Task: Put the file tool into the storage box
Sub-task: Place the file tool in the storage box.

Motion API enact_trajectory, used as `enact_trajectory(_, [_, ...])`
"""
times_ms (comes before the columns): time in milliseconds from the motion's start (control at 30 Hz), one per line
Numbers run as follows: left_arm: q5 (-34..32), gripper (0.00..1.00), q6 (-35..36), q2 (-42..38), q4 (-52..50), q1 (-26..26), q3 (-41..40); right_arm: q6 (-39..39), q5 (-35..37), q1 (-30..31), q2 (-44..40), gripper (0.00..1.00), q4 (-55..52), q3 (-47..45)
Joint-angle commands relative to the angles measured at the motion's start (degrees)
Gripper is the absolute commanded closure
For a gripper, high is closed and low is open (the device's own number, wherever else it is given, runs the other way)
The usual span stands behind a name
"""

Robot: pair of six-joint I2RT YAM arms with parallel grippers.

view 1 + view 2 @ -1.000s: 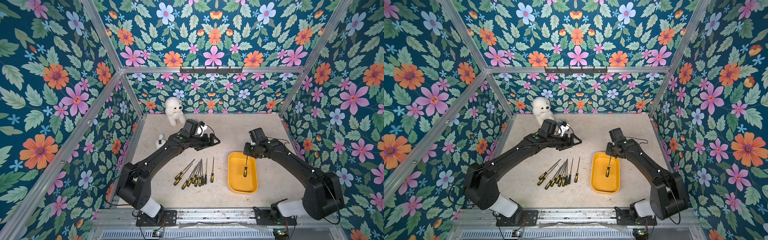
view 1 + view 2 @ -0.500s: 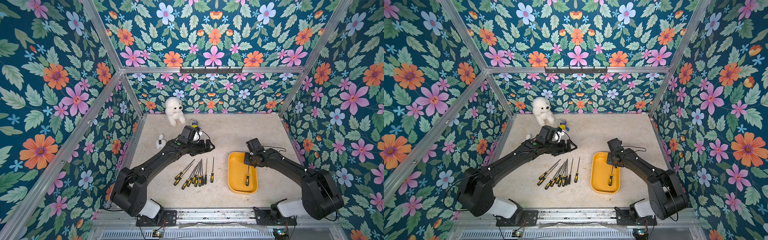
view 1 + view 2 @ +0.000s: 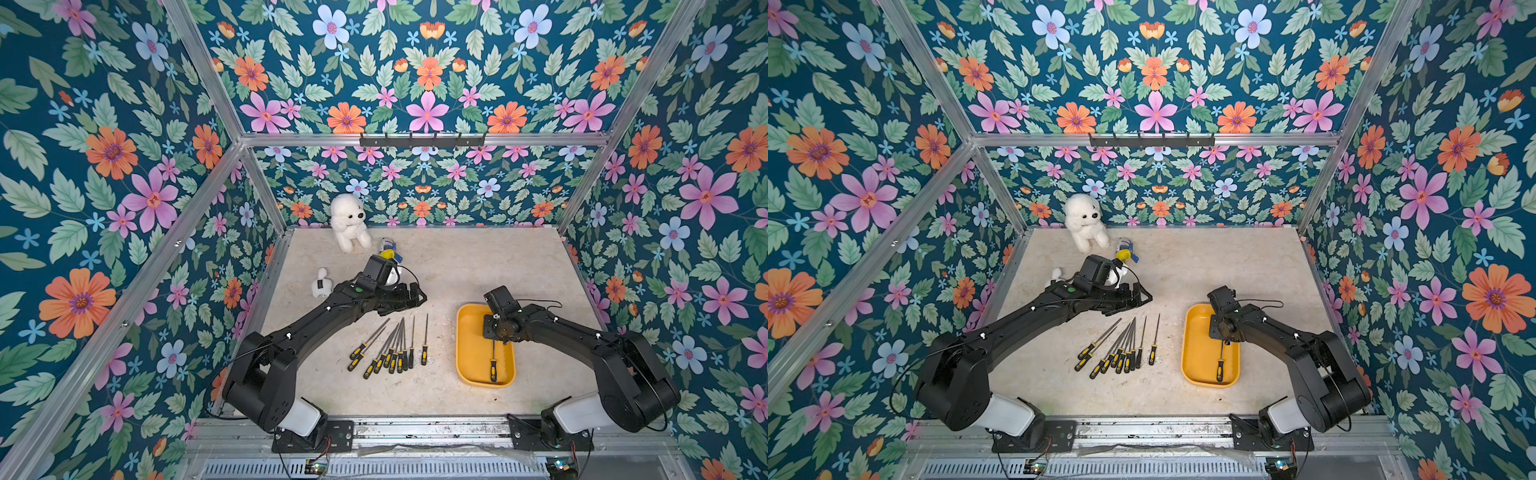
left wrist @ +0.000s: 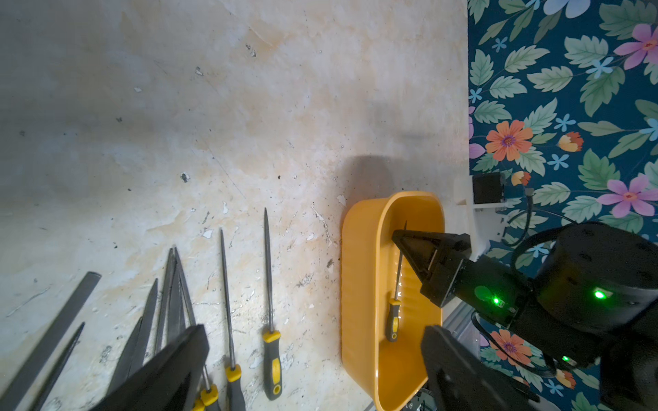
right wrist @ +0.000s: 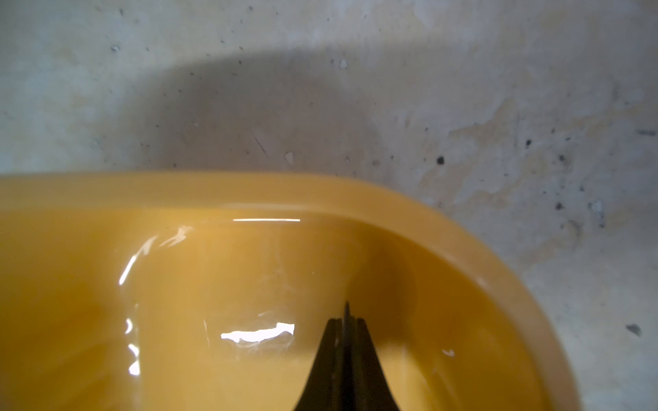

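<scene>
Floral walls, beige desk (image 3: pixel 457 266). Right tool (image 3: pixel 494 340) is clamped on the file (image 3: pixel 493 368) by its shank, inside the yellow box (image 3: pixel 460 332) near the desk's right edge. The file runs along the box's length, handle toward the front edge. Left tool (image 3: pixel 419 296) is spread apart just beyond the loose files (image 3: pixel 395 345).

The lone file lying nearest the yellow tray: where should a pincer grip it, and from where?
Probably its black-and-yellow handle, from straight above, jaws across it. The file lies flat on the table, so only its top is free; the handle is its thickest part, with bare table either side.
</scene>
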Motion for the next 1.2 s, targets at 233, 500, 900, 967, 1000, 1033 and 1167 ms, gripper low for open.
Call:
enact_trajectory(233, [-0.9,0.0,-1.9,0.6,1.7,-0.2,-0.9,1.4,0.6,0.8,0.7,0.9,2.0,-1.7])
enact_trajectory(500, [-7.3,0.0,-6.8,2.4,-3.6,-3.7,0.1,1.9,0.4,0.7,-3.5,0.6,-0.8,-1.0])
enact_trajectory(900, [-21.4,0.07,-12.4,10.7,-16.0,-16.8,9.8,3.2,0.4,0.7,-13.1,0.57,-9.8,9.2])
enact_trajectory(967, [-22.5,0.15,-12.4,12.5,-17.3,-18.1,10.3,2.5,-0.3,0.7,-12.4,0.57,-10.8,11.4])
enact_trajectory(1000, [-22.7,0.2,-12.6,13.2,-17.3,-18.6,10.1,2.2,-0.5,0.7,-12.0,0.57,-11.1,12.0])
enact_trajectory(1033, [-22.7,0.26,-13.0,14.0,-17.3,-19.2,9.9,2.0,-0.7,0.7,-11.5,0.57,-11.5,12.6])
enact_trajectory(1167, [-23.1,0.38,-15.0,16.3,-17.3,-21.7,8.8,1.2,-1.5,0.7,-10.8,0.58,-11.8,13.3])
